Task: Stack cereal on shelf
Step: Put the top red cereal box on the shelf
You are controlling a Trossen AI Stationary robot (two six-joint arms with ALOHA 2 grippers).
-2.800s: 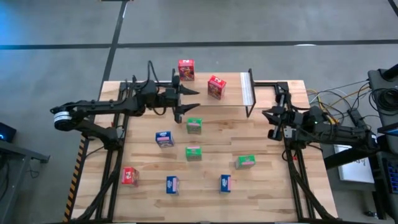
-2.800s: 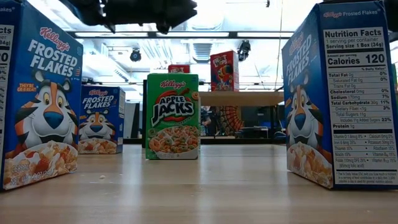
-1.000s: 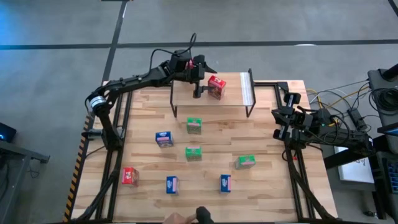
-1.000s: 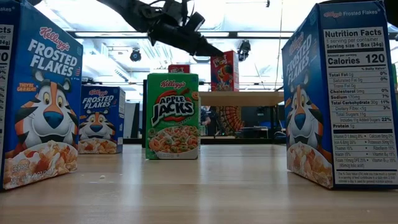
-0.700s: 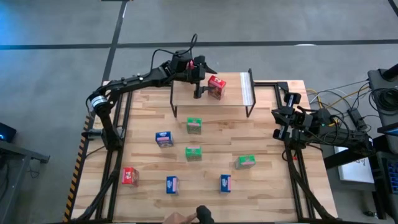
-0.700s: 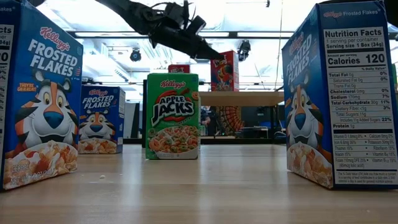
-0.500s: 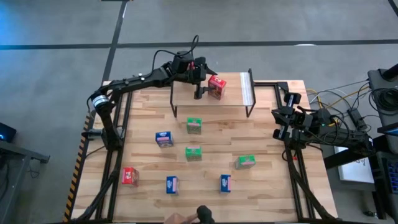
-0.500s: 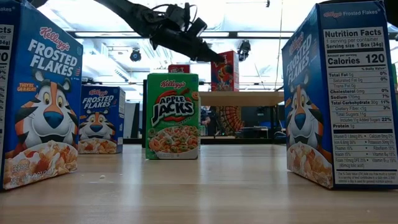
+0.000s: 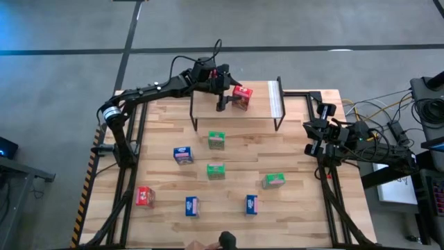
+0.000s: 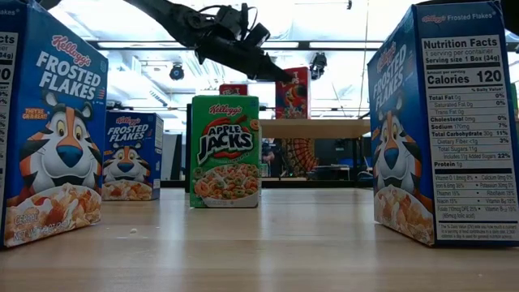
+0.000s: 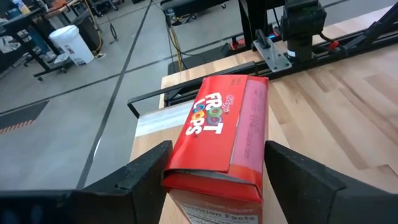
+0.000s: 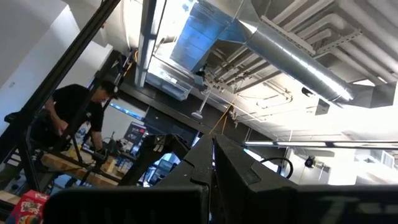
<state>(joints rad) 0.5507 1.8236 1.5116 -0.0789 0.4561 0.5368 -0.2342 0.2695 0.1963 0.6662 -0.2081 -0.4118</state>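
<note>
A red cereal box (image 11: 217, 134) stands upright on the shelf's plank (image 9: 236, 111) at the table's far side; it also shows in the high view (image 9: 243, 96) and the low view (image 10: 292, 92). My left gripper (image 11: 216, 146) is open over it from the table's left, one finger on each side of the box's top (image 9: 227, 80). A second red box (image 10: 233, 88) stands farther left on the shelf, under my left arm in the high view. My right gripper (image 9: 309, 136) is shut at the table's right edge, its fingers (image 12: 211, 163) pointing up. My left gripper's open fingers (image 11: 144, 175) stand close on either side of the red box's top end (image 11: 186, 177), slanting down from the table's left. I cannot tell whether they touch it. The box stands upright on the shelf.
On the tabletop lie three green boxes (image 9: 217, 140) (image 9: 216, 171) (image 9: 274, 180), three blue boxes (image 9: 183, 155) (image 9: 192, 205) (image 9: 251, 204) and one red box (image 9: 145, 196). The shelf's pale strip (image 9: 276, 99) is at its right end. Part of a person (image 9: 223, 240) shows at the near edge.
My left gripper has gone a little down and toward the table's right, closing in on the red box on the shelf. The box stays upright in place.
</note>
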